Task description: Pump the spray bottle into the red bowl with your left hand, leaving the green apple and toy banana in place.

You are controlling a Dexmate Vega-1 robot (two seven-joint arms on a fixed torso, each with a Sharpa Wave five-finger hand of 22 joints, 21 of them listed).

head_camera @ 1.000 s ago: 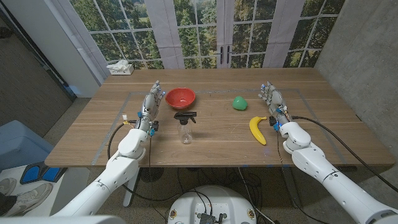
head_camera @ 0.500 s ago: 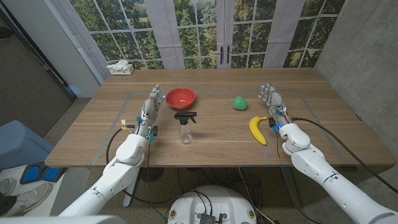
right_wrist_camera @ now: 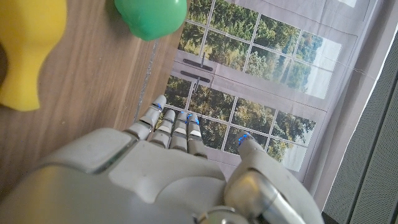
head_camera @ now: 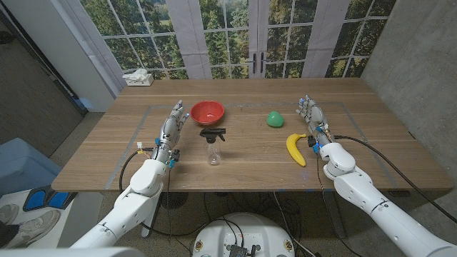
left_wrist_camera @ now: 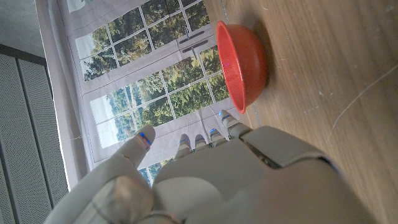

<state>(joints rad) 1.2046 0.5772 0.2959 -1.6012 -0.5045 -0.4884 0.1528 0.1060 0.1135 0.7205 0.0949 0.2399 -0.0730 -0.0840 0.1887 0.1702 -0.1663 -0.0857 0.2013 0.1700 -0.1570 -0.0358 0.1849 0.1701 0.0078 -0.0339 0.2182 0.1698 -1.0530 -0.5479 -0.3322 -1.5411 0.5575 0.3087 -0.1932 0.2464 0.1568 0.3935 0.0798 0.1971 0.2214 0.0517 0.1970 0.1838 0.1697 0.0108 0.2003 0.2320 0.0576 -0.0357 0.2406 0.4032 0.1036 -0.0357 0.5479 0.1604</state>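
Tall paned windows with green trees beyond stand behind the wooden desk [head_camera: 235, 153], and a white tissue box [head_camera: 138, 77] sits at its far left corner; the red bowl [head_camera: 207, 111] rests on the far middle of the desk, upright and with nothing visible inside; the spray bottle [head_camera: 213, 145], clear with a black trigger head, stands upright just on the near side of the bowl, apart from it; the green apple [head_camera: 275, 118] lies to the right of the bowl, well clear of it; the toy banana [head_camera: 295, 148] lies nearer the robot than the apple, beside the right hand; the left hand [head_camera: 172, 124] is at the left of the bowl and bottle, fingers straight and spread, pointing away from the robot, holding nothing and touching neither; in the left wrist view the bowl shows beyond its fingertips [left_wrist_camera: 225, 118]; the right hand [head_camera: 312, 116] is at the right of the apple and banana, fingers likewise extended and apart, holding nothing; in the right wrist view the apple and banana lie off to one side of it.
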